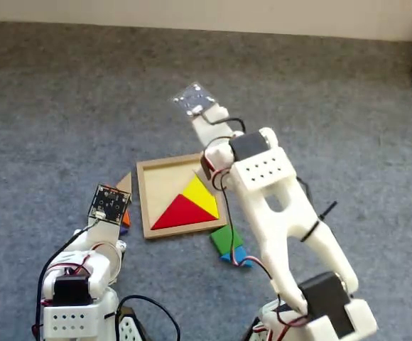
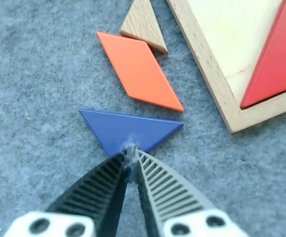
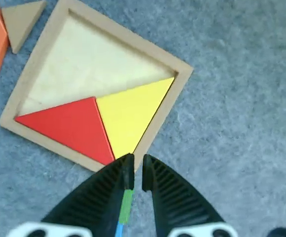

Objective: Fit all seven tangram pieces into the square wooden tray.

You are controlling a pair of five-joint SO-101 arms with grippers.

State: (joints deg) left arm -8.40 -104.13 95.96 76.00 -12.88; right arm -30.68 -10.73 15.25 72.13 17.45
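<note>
The square wooden tray (image 1: 148,200) (image 3: 180,86) (image 2: 207,74) holds a red triangle (image 1: 181,212) (image 3: 69,126) and a yellow triangle (image 1: 202,193) (image 3: 130,116). On the carpet beside the tray lie a dark blue triangle (image 2: 128,129), an orange parallelogram (image 2: 140,71) (image 1: 126,220) and a small wooden triangle (image 2: 143,24) (image 1: 125,182). My left gripper (image 2: 131,149) is shut, its tips touching the blue triangle's nearest corner. Just above the tray's edge by the yellow triangle, my right gripper (image 3: 135,164) is open by a narrow gap and holds nothing.
A green piece (image 1: 224,238) and a light blue piece (image 1: 240,258) lie on the carpet on the tray's near right, partly under the right arm (image 1: 263,177). Grey carpet surrounds everything; a pale wall runs along the far side.
</note>
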